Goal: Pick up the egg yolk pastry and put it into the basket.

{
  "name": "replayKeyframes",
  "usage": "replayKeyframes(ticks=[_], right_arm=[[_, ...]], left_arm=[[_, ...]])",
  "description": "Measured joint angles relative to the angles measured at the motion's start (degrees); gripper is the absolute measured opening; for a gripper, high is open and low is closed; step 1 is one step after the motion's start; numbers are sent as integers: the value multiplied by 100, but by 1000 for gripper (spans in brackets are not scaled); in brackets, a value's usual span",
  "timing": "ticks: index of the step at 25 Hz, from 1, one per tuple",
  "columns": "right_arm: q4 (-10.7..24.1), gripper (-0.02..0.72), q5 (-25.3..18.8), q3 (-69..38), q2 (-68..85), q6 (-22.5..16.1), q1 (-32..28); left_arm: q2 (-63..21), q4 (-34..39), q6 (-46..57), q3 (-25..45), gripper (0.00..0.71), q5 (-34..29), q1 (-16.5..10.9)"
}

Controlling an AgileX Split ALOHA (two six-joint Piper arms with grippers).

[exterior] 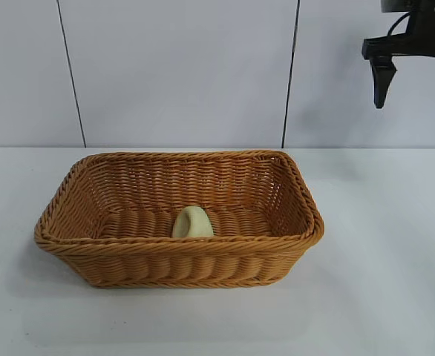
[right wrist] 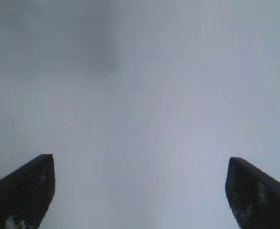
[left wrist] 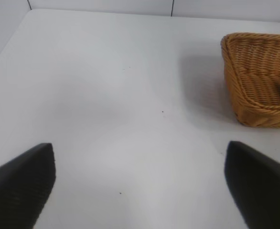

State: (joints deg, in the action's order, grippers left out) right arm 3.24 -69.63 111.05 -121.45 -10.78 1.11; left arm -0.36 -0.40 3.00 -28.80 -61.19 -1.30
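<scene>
I see the egg yolk pastry (exterior: pixel 193 222) lying inside the basket (exterior: pixel 128 252). It is a small, pale yellow lump, and it sits on the woven floor close to the basket's near wall, about in the middle of that wall. It looks tipped up on its side, leaning a bit, though from here I can't be sure how it rests. Nothing is touching it.

The basket is big, orange-brown and made of wicker, with a braided rim and sloping sides. It stands flat on the white tabletop (exterior: pixel 381 297), and the pastry is the only thing in it.

My right pincer (exterior: pixel 416 87) hangs high up at the right side of the outside view, well away from the basket and off to its side. Its two dark fingers (exterior: pixel 381 80) point down and stand far apart. It holds nothing and touches nothing. In its own wrist view I see only the two finger tips (right wrist: pixel 23 191) spread wide over bare white tabletop.

My left pincer (left wrist: pixel 140 191) shows only in its own wrist view. Its fingers are spread wide too, with nothing between them. It sits off to one side of the basket and looks across the tabletop at one corner of it. A tiny bit of the pastry peeks over the rim there.
</scene>
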Motion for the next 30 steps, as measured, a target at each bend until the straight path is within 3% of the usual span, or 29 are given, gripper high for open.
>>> replayKeyframes(ticks=[8, 24, 30], right_arm=[[-89, 696, 5, -1322, 1027, 277, 0], [-406, 696, 13, -5907, 4564, 638, 0], [-406, 696, 639, -7488, 6331, 827, 0]], left_arm=[[0, 0, 0, 0, 692, 0, 0], [0, 0, 0, 0, 692, 0, 0], [0, 0, 0, 0, 692, 0, 0]])
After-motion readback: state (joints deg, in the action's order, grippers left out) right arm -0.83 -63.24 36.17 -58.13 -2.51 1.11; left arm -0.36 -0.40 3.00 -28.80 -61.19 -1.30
